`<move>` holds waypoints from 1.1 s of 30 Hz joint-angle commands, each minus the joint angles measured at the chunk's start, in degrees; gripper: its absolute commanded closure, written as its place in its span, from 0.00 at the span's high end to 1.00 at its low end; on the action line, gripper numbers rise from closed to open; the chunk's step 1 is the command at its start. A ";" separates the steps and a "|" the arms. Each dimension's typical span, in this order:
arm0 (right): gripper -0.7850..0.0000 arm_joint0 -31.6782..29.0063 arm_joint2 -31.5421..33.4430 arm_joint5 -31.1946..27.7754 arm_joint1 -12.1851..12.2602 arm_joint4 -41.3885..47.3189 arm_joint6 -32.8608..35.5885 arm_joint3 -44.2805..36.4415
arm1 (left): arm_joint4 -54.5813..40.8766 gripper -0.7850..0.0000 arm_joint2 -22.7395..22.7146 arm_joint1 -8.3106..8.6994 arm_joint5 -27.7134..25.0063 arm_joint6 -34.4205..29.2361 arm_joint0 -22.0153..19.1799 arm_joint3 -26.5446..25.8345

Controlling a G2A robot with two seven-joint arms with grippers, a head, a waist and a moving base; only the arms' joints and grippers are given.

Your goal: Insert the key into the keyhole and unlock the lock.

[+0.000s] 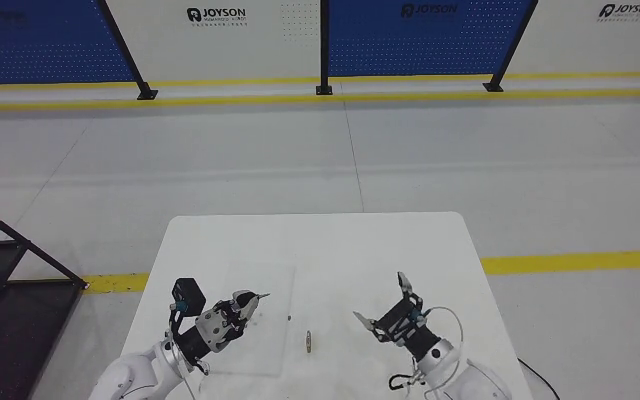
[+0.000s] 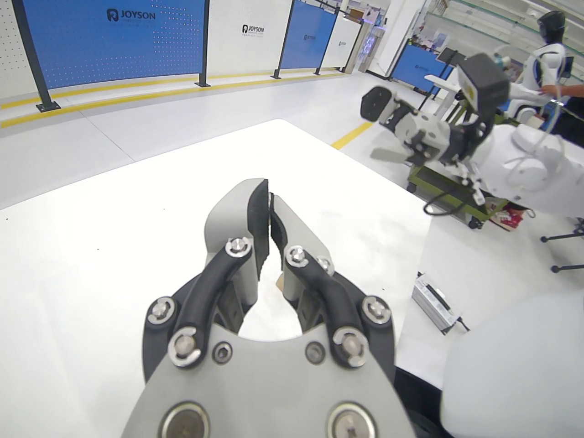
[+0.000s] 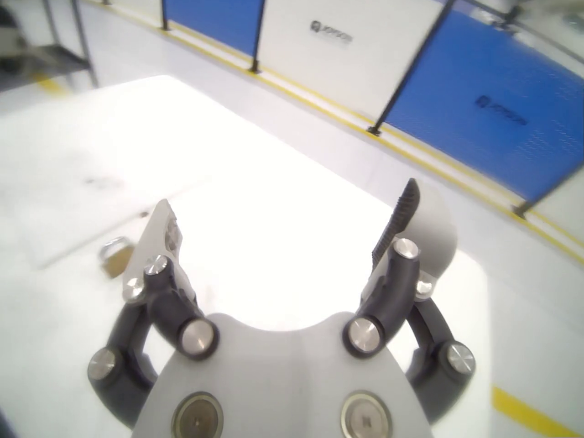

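1. Lock [image 1: 309, 341] lies flat on the table [image 1: 330, 240], close to the near edge, in the gap between the two arms.
2. Its long axis runs roughly toward and away from the robot. The right wrist view shows a brass body with the shackle end turned away from that arm. The keyhole is too small to make out, though it probably sits on the end opposite the shackle.
3. Left gripper [image 1: 245, 303] sits over a clear mat [image 1: 265, 350], jaws pressed together. A thin sliver juts past the tips. I take it for the key [image 1: 262, 296], pinched by its head, though the wrist view does not confirm it.
4. That sliver points to the far right, away from the lock, which lies to the right of the tips and nearer the robot.
5. Right gripper [image 3: 287, 195] is on the lock's other side, jaws wide apart and empty, with its nearest finger still about a jaw's width from the lock. This arm looks slightly nearer.
6. Judgement: the right arm is placed to steady the lock, while the key must swing round onto the lock's axis. The loose lock may slide if pushed.
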 commanded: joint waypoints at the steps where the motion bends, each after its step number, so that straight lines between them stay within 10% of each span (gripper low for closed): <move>1: 1.00 0.03 -3.45 -0.91 -0.22 -0.34 0.02 0.93 | 0.00 0.00 0.00 0.00 0.00 0.00 0.00 0.00; 10: 1.00 4.17 -14.18 -4.67 -1.79 7.09 4.44 11.00 | 0.00 0.00 0.00 0.00 0.00 0.00 0.00 0.00; 24: 1.00 14.51 -24.75 12.65 -6.08 8.98 5.40 25.02 | 0.00 0.00 0.00 0.00 0.00 0.00 0.00 0.00; 28: 0.56 15.88 -25.59 13.68 -6.65 10.09 5.43 26.69 | 0.00 0.00 0.00 0.00 0.00 0.00 0.00 0.00; 33: 0.47 17.67 -26.82 13.92 -7.35 11.32 6.50 28.78 | 0.00 0.00 0.00 0.00 0.00 0.00 0.00 0.00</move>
